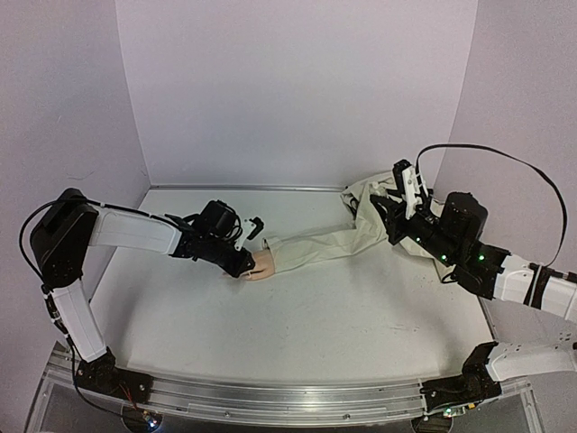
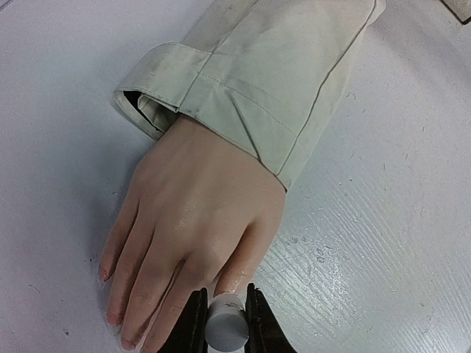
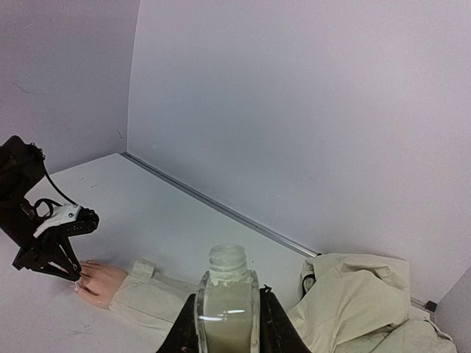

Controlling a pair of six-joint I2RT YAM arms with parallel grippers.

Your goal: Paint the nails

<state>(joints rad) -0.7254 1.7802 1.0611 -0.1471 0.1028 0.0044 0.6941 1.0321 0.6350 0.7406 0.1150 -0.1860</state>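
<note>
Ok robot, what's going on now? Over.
Left gripper shut on white cap, at the fake hand. Right gripper shut on open bottle. Nothing in the way.

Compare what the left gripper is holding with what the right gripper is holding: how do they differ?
The left gripper has a white round piece that is small and opaque; the right gripper has a bottle that is wider, see-through, holds pale liquid and has an open neck. The white round piece sits right at the fake hand; the bottle is upright, far from that hand, near the bunched cloth. Both are clamped between gripper fingers.
</note>
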